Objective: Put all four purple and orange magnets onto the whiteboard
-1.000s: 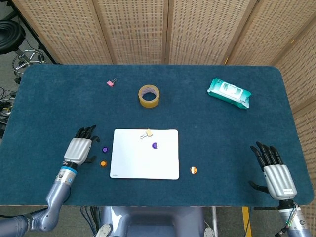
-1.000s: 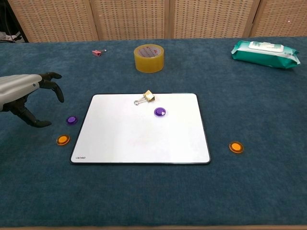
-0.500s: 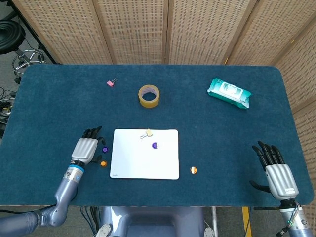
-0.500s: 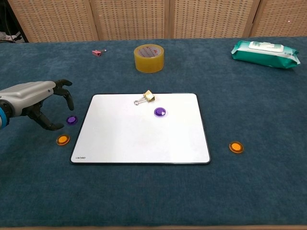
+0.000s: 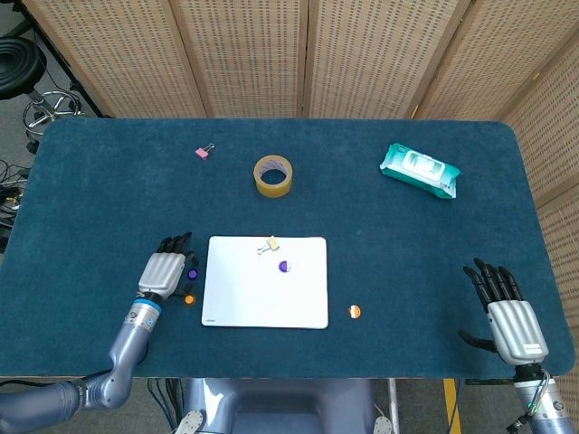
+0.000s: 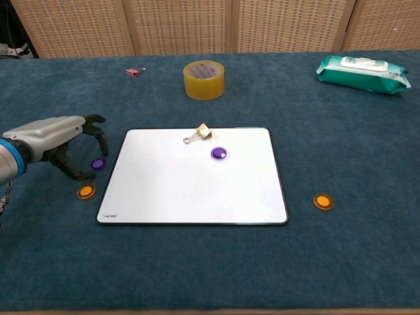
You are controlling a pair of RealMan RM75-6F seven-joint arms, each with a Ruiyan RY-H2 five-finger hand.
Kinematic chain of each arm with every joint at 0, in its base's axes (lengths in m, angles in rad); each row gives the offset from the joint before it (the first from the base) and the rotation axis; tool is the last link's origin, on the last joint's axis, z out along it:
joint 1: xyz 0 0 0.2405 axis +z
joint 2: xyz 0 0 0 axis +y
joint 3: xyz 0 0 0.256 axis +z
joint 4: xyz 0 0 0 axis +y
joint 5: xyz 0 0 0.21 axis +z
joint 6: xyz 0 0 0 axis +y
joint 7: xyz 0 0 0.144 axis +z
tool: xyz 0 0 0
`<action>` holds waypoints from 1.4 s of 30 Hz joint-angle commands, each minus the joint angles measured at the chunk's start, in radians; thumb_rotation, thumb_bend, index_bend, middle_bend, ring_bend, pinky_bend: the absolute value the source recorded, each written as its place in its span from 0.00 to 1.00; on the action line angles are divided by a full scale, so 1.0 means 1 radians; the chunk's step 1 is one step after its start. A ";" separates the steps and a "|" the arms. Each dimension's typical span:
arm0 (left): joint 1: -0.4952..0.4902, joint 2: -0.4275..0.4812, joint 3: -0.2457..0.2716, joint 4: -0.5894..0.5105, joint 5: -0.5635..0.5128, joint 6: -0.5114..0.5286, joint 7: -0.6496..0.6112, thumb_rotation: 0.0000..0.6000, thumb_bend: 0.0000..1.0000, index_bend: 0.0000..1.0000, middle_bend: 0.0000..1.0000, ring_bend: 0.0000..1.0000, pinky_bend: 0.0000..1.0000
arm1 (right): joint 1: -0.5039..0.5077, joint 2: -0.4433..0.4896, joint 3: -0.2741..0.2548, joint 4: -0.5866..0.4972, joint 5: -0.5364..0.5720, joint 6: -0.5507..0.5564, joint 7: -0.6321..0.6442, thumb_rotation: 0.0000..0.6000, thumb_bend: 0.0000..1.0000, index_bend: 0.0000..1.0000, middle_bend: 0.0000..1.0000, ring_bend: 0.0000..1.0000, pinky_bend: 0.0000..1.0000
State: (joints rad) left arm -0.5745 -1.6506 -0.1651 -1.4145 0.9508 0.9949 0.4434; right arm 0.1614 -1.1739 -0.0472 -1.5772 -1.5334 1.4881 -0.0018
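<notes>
The whiteboard (image 5: 244,303) (image 6: 170,197) lies flat at the table's middle front, with one purple magnet (image 5: 284,266) (image 6: 219,153) on it. Another purple magnet (image 5: 192,273) (image 6: 98,164) and an orange magnet (image 5: 189,298) (image 6: 86,191) lie on the cloth just left of the board. A second orange magnet (image 5: 354,312) (image 6: 322,201) lies right of the board. My left hand (image 5: 163,269) (image 6: 56,141) hovers over the left purple magnet, fingers curved around it and apart, holding nothing. My right hand (image 5: 508,316) hovers open at the front right corner.
A gold binder clip (image 5: 269,244) (image 6: 200,134) sits on the board's far edge. A tape roll (image 5: 273,174) (image 6: 204,79), a pink clip (image 5: 204,152) (image 6: 134,71) and a wipes pack (image 5: 419,169) (image 6: 363,72) lie further back.
My left hand has moved right toward the board and now arches over the left purple magnet. The right hand and the magnets have stayed put.
</notes>
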 commanded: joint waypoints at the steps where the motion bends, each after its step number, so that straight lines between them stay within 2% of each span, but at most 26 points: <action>1: -0.005 -0.010 -0.001 0.012 -0.007 -0.002 -0.007 1.00 0.30 0.42 0.00 0.00 0.00 | -0.003 0.001 0.004 0.001 -0.001 -0.002 0.002 1.00 0.00 0.00 0.00 0.00 0.00; 10: -0.015 -0.018 0.006 0.020 -0.011 0.000 -0.003 1.00 0.30 0.45 0.00 0.00 0.00 | -0.010 0.003 0.018 0.001 -0.003 -0.017 0.007 1.00 0.00 0.00 0.00 0.00 0.00; 18: -0.012 -0.028 0.009 0.032 -0.025 0.017 0.004 1.00 0.32 0.55 0.00 0.00 0.00 | -0.017 0.005 0.027 0.000 -0.008 -0.023 0.011 1.00 0.00 0.00 0.00 0.00 0.00; 26: -0.013 -0.024 0.007 0.029 -0.026 0.024 0.000 1.00 0.33 0.56 0.00 0.00 0.00 | -0.021 0.007 0.036 0.000 -0.008 -0.031 0.013 1.00 0.00 0.00 0.00 0.00 0.00; 32: -0.012 -0.004 0.002 0.003 -0.019 0.028 -0.014 1.00 0.33 0.56 0.00 0.00 0.00 | -0.024 0.008 0.040 -0.001 -0.008 -0.036 0.012 1.00 0.00 0.00 0.00 0.00 0.00; 36: -0.004 0.027 0.002 -0.051 0.006 0.030 -0.049 1.00 0.35 0.56 0.00 0.00 0.00 | -0.027 0.009 0.042 -0.002 -0.009 -0.038 0.011 1.00 0.00 0.00 0.00 0.00 0.00; 42: -0.025 0.037 -0.010 -0.088 0.033 0.046 -0.032 1.00 0.35 0.56 0.00 0.00 0.00 | -0.028 0.008 0.046 -0.003 -0.010 -0.044 0.010 1.00 0.00 0.00 0.00 0.00 0.00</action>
State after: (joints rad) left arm -0.5943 -1.6148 -0.1720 -1.4981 0.9808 1.0385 0.4060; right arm 0.1334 -1.1663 -0.0011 -1.5803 -1.5430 1.4445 0.0083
